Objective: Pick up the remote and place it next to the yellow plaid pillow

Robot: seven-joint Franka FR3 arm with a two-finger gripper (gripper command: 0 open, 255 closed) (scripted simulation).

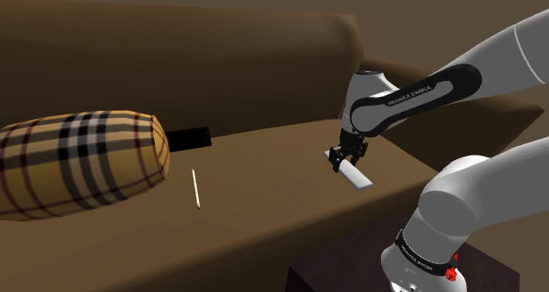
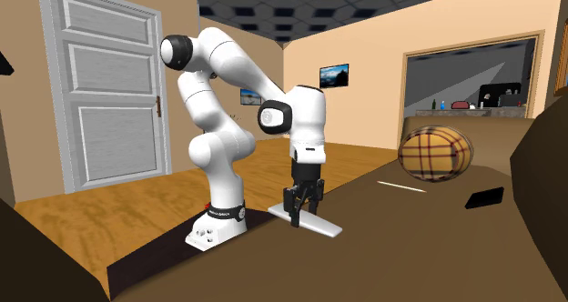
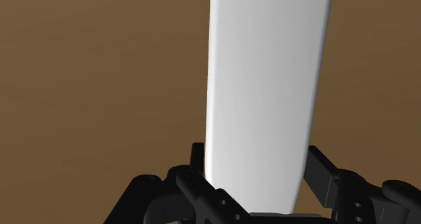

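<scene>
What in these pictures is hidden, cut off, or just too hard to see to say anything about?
The remote: wrist view, far end cut off by the picture's edge.
The pillow: shoulder view, cut off by the left edge.
The black slab: shoulder view, one end meets the pillow's outline, perhaps hidden behind it; too plain to tell what it is.
The thin stick: shoulder view, too small to identify.

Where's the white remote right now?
The remote is right of middle in the shoulder view, clasped by the black gripper over the brown sofa seat, far from the plaid pillow at left.
</scene>
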